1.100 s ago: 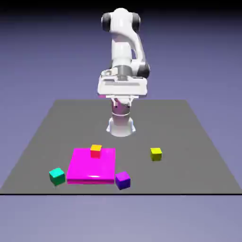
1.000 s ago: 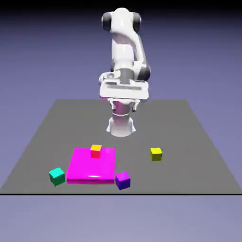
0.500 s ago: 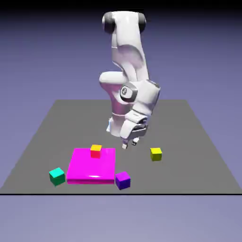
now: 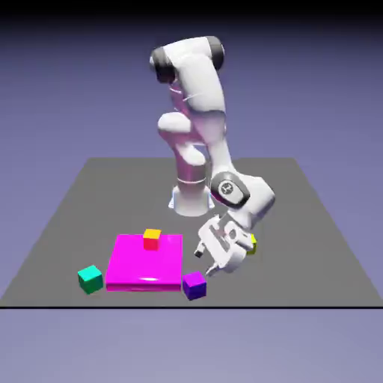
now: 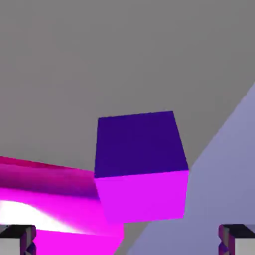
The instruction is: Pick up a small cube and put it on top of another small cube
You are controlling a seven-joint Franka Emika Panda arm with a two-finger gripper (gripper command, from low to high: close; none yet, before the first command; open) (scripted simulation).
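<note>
One purple cube [image 4: 194, 284] sits beside the magenta slab [image 4: 144, 262]; the gripper [image 4: 205, 267], spread wide, hovers above it, lined up to grasp.

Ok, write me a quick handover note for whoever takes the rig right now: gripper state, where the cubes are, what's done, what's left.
Gripper: open, empty, tilted, just above the small purple cube; in the hand view the cube sits between the fingertips, not gripped.
Purple cube: on the table, by the magenta slab's near corner.
Other cubes: orange-topped one on the slab, teal beside it, yellow mostly hidden behind the hand.
Done: nothing lifted.
Left: descend, grasp, lift, stack on another small cube.
</note>
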